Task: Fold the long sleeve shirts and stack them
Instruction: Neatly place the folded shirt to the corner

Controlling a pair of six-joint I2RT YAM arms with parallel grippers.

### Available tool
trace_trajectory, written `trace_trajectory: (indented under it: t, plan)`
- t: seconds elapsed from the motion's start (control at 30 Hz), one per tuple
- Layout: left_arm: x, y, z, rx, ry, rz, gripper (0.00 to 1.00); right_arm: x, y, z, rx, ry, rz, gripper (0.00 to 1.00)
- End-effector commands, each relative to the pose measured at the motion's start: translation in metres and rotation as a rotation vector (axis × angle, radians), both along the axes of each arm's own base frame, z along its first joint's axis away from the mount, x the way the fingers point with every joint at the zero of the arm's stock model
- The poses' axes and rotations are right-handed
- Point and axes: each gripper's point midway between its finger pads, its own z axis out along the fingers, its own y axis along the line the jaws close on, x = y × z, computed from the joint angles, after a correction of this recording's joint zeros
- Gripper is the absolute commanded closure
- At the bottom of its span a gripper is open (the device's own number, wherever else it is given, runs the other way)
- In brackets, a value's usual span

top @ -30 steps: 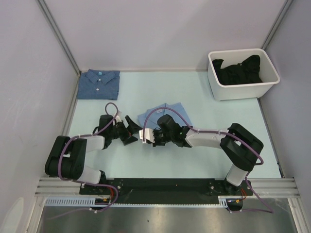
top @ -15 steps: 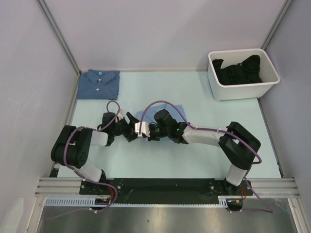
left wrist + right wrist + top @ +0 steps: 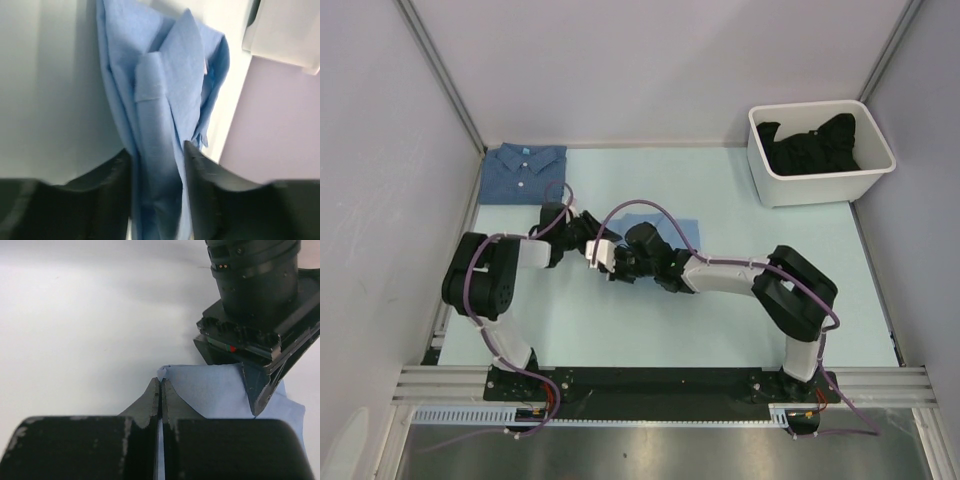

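The darker denim-blue shirt [image 3: 525, 172] lies folded in the far left corner. The light sky-blue shirt [image 3: 665, 224] lies mid-table, largely hidden under both arms. My left gripper [image 3: 592, 237] is at its left edge. In the left wrist view a thick fold of that light-blue shirt [image 3: 160, 125] fills the gap of the left gripper [image 3: 157, 195], and both fingers [image 3: 112, 192] touch the cloth. My right gripper [image 3: 160, 382] is shut on a thin corner of the light-blue shirt [image 3: 210, 390], a tip of cloth poking past its fingertips. The left gripper's body [image 3: 255, 315] sits just beyond.
A white bin [image 3: 825, 186] holding dark clothes stands at the far right. Grey wall panels [image 3: 380, 200] close in the table on the left, right and back. A metal rail [image 3: 650, 385] runs along the near edge.
Both grippers have moved away from the near edge toward the light-blue shirt's left side. The left jaws have narrowed from wide open onto the fold of cloth. The right gripper stayed shut.
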Motion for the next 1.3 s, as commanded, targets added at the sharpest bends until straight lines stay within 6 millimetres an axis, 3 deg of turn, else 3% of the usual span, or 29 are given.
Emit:
trace_trajectory:
  t: [0.0, 0.1, 0.13, 0.17, 0.2, 0.23, 0.27, 0.3, 0.33, 0.4, 0.57, 0.63, 0.67, 0.7, 0.77, 0.8, 0.87, 0.9, 1.2, 1.23, 1.27]
  plan:
    - [0.019, 0.002, 0.003, 0.086, -0.039, -0.019, 0.61, 0.025, 0.026, 0.035, 0.127, -0.073, -0.074, 1.0]
    - [0.024, 0.001, 0.005, 0.09, -0.046, -0.031, 0.83, 0.037, 0.029, 0.041, 0.155, -0.084, -0.115, 1.0]
    - [0.023, 0.003, 0.002, 0.121, -0.041, -0.05, 0.99, 0.042, 0.031, 0.046, 0.168, -0.085, -0.132, 1.0]
    - [0.025, 0.004, 0.001, 0.15, -0.045, -0.067, 1.0, 0.044, 0.03, 0.045, 0.162, -0.074, -0.145, 0.92]
    - [0.04, 0.004, 0.016, 0.179, -0.094, -0.085, 1.0, 0.051, 0.026, 0.048, 0.161, -0.07, -0.179, 0.81]
    - [0.039, 0.01, 0.011, 0.259, -0.105, -0.132, 1.0, 0.054, 0.021, 0.054, 0.173, -0.048, -0.209, 0.64]
    - [0.043, 0.014, 0.012, 0.309, -0.121, -0.162, 1.0, 0.057, 0.012, 0.053, 0.159, -0.014, -0.233, 0.55]
    - [0.055, 0.018, 0.025, 0.364, -0.146, -0.181, 1.0, 0.066, 0.0, 0.053, 0.155, 0.008, -0.266, 0.35]
    - [0.063, 0.027, 0.025, 0.449, -0.189, -0.204, 1.0, 0.069, -0.01, 0.063, 0.179, 0.032, -0.296, 0.25]
    - [0.081, 0.036, 0.037, 0.523, -0.233, -0.213, 1.0, 0.08, -0.038, 0.051, 0.148, 0.072, -0.35, 0.01]
    - [0.128, 0.069, 0.066, 0.732, -0.361, -0.227, 1.0, 0.09, -0.09, 0.04, 0.103, 0.146, -0.466, 0.0]
    - [0.153, 0.082, 0.088, 0.807, -0.437, -0.22, 1.0, 0.094, -0.111, 0.032, 0.081, 0.17, -0.512, 0.0]
    - [0.162, 0.092, 0.093, 0.836, -0.45, -0.203, 1.0, 0.095, -0.117, 0.035, 0.086, 0.172, -0.521, 0.0]
    - [0.175, 0.098, 0.113, 0.864, -0.501, -0.197, 1.0, 0.093, -0.123, 0.029, 0.073, 0.182, -0.527, 0.0]
    - [0.191, 0.114, 0.113, 0.898, -0.505, -0.189, 1.0, 0.097, -0.134, 0.026, 0.06, 0.188, -0.549, 0.0]
    - [0.202, 0.119, 0.131, 0.921, -0.548, -0.195, 1.0, 0.097, -0.138, 0.026, 0.056, 0.186, -0.551, 0.0]
    - [0.214, 0.132, 0.132, 0.945, -0.553, -0.198, 1.0, 0.097, -0.143, 0.023, 0.041, 0.187, -0.559, 0.0]
    - [0.221, 0.138, 0.148, 0.969, -0.59, -0.192, 1.0, 0.098, -0.146, 0.025, 0.042, 0.181, -0.563, 0.0]
    - [0.235, 0.173, 0.2, 1.11, -0.715, -0.182, 1.0, 0.097, -0.156, 0.024, 0.026, 0.17, -0.573, 0.0]
    - [0.236, 0.19, 0.205, 1.12, -0.71, -0.154, 1.0, 0.096, -0.157, 0.025, 0.026, 0.166, -0.571, 0.0]
    - [0.236, 0.195, 0.208, 1.126, -0.716, -0.148, 1.0, 0.096, -0.158, 0.025, 0.023, 0.163, -0.574, 0.0]
